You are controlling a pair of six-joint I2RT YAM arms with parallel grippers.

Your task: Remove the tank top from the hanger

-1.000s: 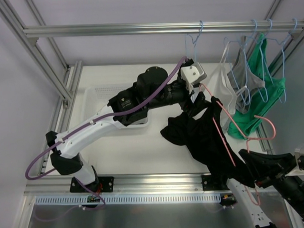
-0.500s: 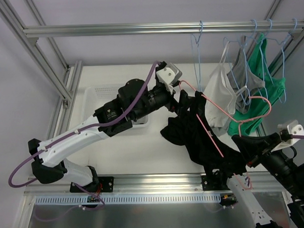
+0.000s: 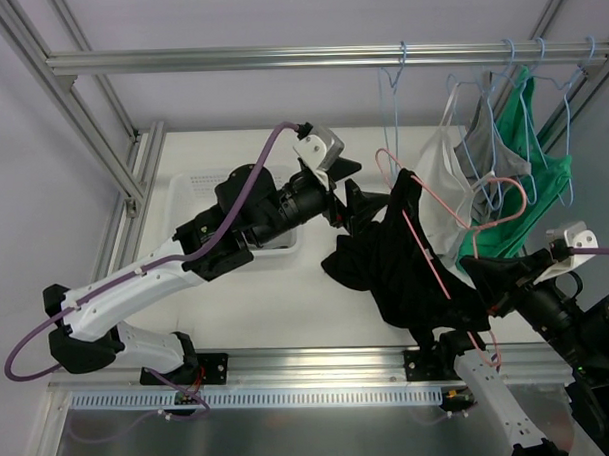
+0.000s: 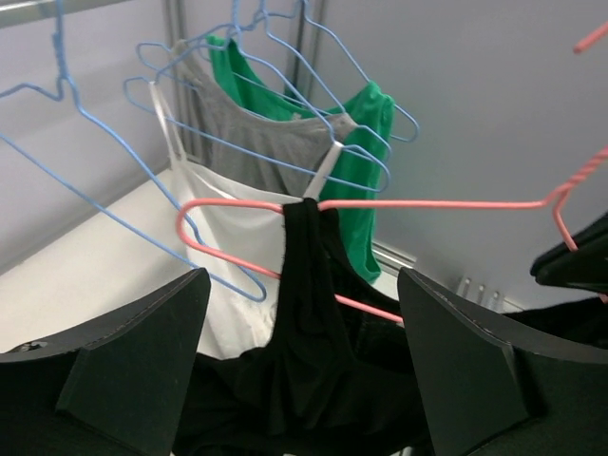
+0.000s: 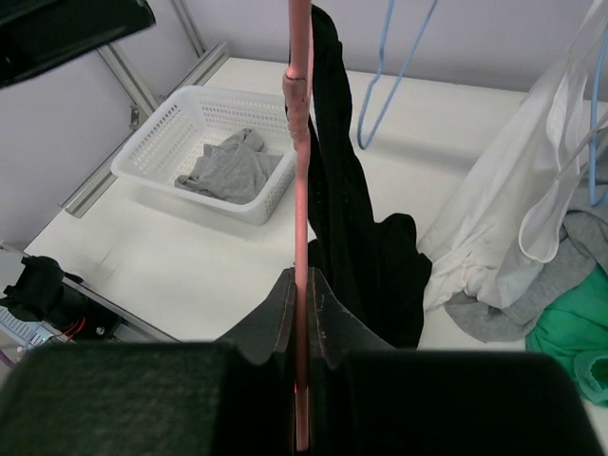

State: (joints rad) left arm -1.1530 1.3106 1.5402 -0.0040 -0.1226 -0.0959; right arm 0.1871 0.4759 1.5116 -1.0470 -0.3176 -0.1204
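Observation:
A black tank top (image 3: 401, 260) hangs by one strap from a pink wire hanger (image 3: 417, 234) held in the air, its lower part bunched on the table. My right gripper (image 3: 484, 284) is shut on the hanger's wire (image 5: 301, 190); the tank top (image 5: 351, 237) drapes just left of it. My left gripper (image 3: 349, 191) is open and empty, just left of the hanger's end. In the left wrist view the strap (image 4: 309, 214) loops over the pink hanger (image 4: 427, 202), beyond my spread fingers (image 4: 142, 351), with the garment (image 4: 313, 332) hanging between them.
A rail (image 3: 279, 57) across the back holds blue hangers (image 3: 395, 85) and white (image 3: 445, 178), grey (image 3: 497, 161) and green (image 3: 538, 185) garments at the right. A white basket (image 3: 198, 182) with a grey garment (image 5: 228, 166) stands at the left.
My left gripper has drawn back to the left, away from the tank top. My right gripper has swung the hanger toward the back rail and slightly leftward, and the tank top moved with it.

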